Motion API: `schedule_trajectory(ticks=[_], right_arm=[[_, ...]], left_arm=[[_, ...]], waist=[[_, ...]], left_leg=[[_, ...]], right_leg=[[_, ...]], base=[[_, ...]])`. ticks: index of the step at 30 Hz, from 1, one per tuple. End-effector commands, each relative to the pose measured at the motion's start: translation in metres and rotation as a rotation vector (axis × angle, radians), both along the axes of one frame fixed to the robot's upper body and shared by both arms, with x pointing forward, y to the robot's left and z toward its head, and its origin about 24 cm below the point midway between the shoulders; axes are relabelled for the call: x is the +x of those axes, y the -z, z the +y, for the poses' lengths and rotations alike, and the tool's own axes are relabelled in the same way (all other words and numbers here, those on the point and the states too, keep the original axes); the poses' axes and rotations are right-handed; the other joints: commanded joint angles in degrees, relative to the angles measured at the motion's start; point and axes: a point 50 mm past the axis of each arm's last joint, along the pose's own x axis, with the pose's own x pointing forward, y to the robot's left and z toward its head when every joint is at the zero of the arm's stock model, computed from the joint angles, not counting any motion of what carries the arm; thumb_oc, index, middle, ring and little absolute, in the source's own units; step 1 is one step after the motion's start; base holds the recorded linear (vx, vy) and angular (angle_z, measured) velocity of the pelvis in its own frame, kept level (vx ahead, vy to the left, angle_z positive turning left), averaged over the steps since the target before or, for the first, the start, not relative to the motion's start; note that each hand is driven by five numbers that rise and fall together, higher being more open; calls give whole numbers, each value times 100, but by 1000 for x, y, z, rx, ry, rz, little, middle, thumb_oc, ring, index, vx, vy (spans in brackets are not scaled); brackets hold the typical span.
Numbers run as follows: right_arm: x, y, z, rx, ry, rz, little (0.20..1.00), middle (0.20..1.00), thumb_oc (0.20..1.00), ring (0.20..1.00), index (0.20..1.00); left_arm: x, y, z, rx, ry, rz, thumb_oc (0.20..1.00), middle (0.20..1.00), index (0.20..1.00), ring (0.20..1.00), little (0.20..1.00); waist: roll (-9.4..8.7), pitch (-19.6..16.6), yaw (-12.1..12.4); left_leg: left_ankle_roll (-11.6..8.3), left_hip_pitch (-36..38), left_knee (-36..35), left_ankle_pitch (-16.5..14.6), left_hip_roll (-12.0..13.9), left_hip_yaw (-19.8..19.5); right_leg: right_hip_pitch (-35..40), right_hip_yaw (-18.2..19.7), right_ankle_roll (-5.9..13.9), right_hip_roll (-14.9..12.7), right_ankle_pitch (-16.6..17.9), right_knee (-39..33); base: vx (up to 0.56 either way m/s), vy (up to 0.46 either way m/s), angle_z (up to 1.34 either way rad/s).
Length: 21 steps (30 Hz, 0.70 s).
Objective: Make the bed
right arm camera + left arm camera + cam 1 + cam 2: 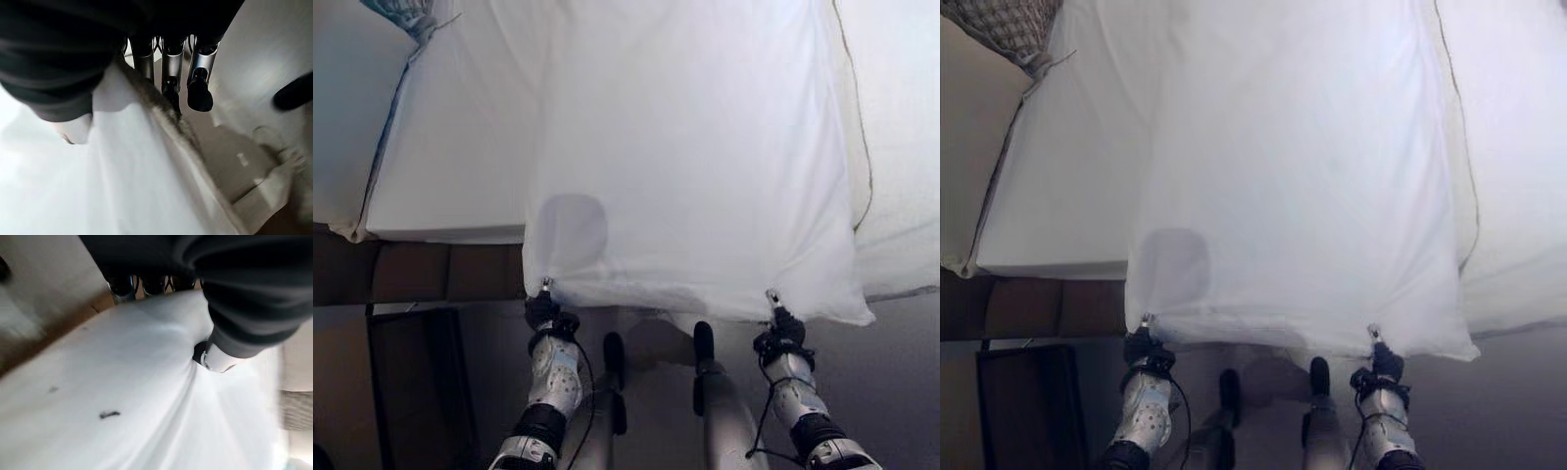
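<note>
The bed (440, 186) carries a white mattress with a darker frame (431, 272) along its near edge. A white sheet (695, 147) is stretched over the mattress, its near hem hanging past the edge toward me. A patterned pillow (1009, 24) lies at the far left corner. My left hand (543, 311) pinches the sheet's near-left corner, thumb pressed on top, fingers curled beneath the hem. My right hand (783, 328) pinches the near-right corner the same way, fingers curled under the hem.
</note>
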Motion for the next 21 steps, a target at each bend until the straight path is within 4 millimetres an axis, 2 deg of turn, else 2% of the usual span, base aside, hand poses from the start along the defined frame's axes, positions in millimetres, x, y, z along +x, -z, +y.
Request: schedule_trajectory(ticks=[1, 2, 4, 5, 6, 7, 8, 10, 11, 14, 17, 21], right_arm=[[-78, 55, -29, -17, 115, 341, 200, 200, 200, 200, 200], [-89, 62, -33, -16, 137, 403, 200, 200, 200, 200, 200], [-89, 62, -33, -16, 137, 402, 200, 200, 200, 200, 200], [-95, 67, -35, -27, 125, 453, 200, 200, 200, 200, 200], [-96, 68, -34, -27, 116, 470, 238, 238, 238, 238, 238], [-96, 68, -34, -27, 116, 470, 385, 385, 385, 385, 385], [-100, 73, -31, -44, 61, 513, 1000, 1000, 1000, 1000, 1000], [-104, 75, -30, -43, 44, 530, 1000, 1000, 1000, 1000, 1000], [-107, 77, -28, -48, 17, 542, 1000, 1000, 1000, 1000, 1000], [-113, 80, -25, -51, -11, 552, 1000, 1000, 1000, 1000, 1000], [-117, 81, -21, -101, -100, 565, 1000, 1000, 1000, 1000, 1000], [-114, 78, -21, -85, -105, 507, 1000, 1000, 1000, 1000, 1000]], left_arm=[[-79, 67, 62, 23, -228, 373, 200, 200, 200, 200, 200], [-92, 83, 57, 31, -148, 480, 200, 200, 200, 200, 200], [-92, 83, 57, 31, -148, 479, 200, 200, 200, 200, 200], [-102, 93, 54, 39, -88, 552, 200, 200, 200, 200, 200], [-101, 92, 54, 48, -73, 551, 200, 200, 200, 200, 200], [-101, 92, 54, 48, -73, 551, 200, 200, 200, 200, 200], [-104, 96, 51, 96, 38, 573, 1000, 1000, 1000, 1000, 1000], [-107, 98, 50, 123, 87, 591, 1000, 1000, 1000, 1000, 1000], [-108, 97, 51, 203, 147, 597, 1000, 1000, 1000, 1000, 1000], [-112, 97, 49, 241, 184, 589, 1000, 1000, 1000, 1000, 1000], [-122, 100, 47, 413, 372, 629, 1000, 1000, 1000, 1000, 1000], [-133, 103, 46, 478, 479, 638, 1000, 1000, 1000, 1000, 1000]], waist=[[-239, -79, 53], [-205, -70, 24], [-209, -84, 25], [-183, -88, -10], [-178, -83, -16], [-178, -82, -16], [-148, -126, -17], [-142, -152, -16], [-129, -190, -6], [-89, -208, 14], [-73, -162, 32], [-51, -103, 30]], left_leg=[[-82, -356, 359, -169, -79, -123], [-84, -323, 400, -208, -59, -128], [-82, -348, 396, -194, -63, -125], [-92, -309, 391, -197, -55, -127], [-96, -281, 362, -190, -48, -134], [-96, -280, 361, -190, -48, -134], [-119, -209, 215, -118, -14, -168], [-124, -175, 123, -80, 6, -193], [-146, -151, 22, -13, 26, -227], [-163, -136, -73, 58, 32, -288], [-185, -147, -117, 91, 45, -335], [-182, -165, -78, 85, 29, -360]], right_leg=[[78, -25, 360, -346, 685, -646], [81, -20, 350, -321, 611, -529], [54, -15, 351, -325, 623, -532], [49, -6, 334, -294, 580, -451], [58, -9, 332, -283, 569, -442], [59, -9, 332, -284, 569, -442], [111, -65, 325, -258, 558, -488], [139, -83, 322, -239, 557, -520], [184, -115, 318, -227, 566, -570], [201, -156, 315, -218, 548, -586], [203, -246, 308, -203, 506, -576], [216, -262, 316, -195, 496, -563]], base=[[33, -18, 7], [21, -14, 9], [13, -4, 9], [23, -12, 5], [0, 0, 0], [29, -54, 1], [24, -44, 1], [29, -62, 10], [24, -58, 16], [16, -46, 12], [12, -58, 3], [9, -19, 3]])
